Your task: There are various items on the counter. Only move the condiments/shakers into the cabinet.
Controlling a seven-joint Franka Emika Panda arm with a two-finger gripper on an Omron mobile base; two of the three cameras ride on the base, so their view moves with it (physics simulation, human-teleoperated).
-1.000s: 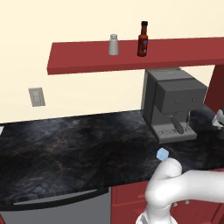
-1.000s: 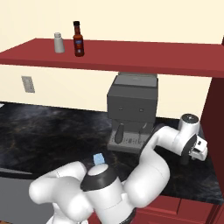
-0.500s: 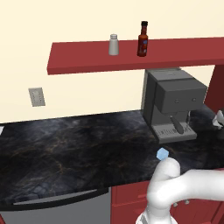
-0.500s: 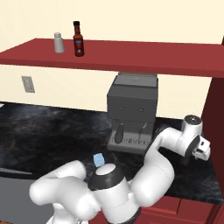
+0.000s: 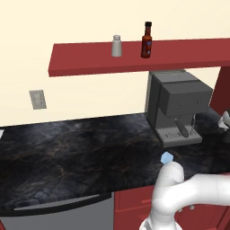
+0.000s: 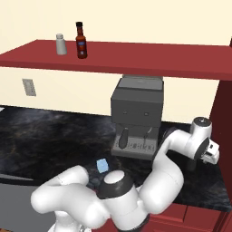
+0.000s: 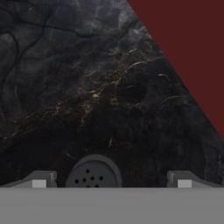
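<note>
Hovering above black shaker (image 7: 93, 173) on counter (image 7: 78, 96), right of coffee machine (image 6: 137, 115), gripper (image 7: 111, 179) stood wide open, holding nothing; perforated cap lay between fingertips (image 7: 39, 180); shaker judged light, rigid, smooth, tapered, best pinched mid-body; whitish shaker (image 5: 117, 46) and sauce bottle (image 5: 146, 40) stood on cabinet (image 5: 90, 57).

The black tapered shaker with a perforated round top (image 7: 93, 172) sits between the two dark tips of the wide-open pincer (image 7: 111, 179), but the bottom edge of the hand view cuts it off, so just its cap shows. In the right base view, the pincer (image 6: 211, 153) hangs at the arm's far end, too small to make out its fingers. The black marble-look table with golden veins (image 6: 50, 136) below the pincer is partly hidden by the white arm. The small light-blue block (image 6: 103, 166) lies on the counter just beyond the arm, in full view.
</note>
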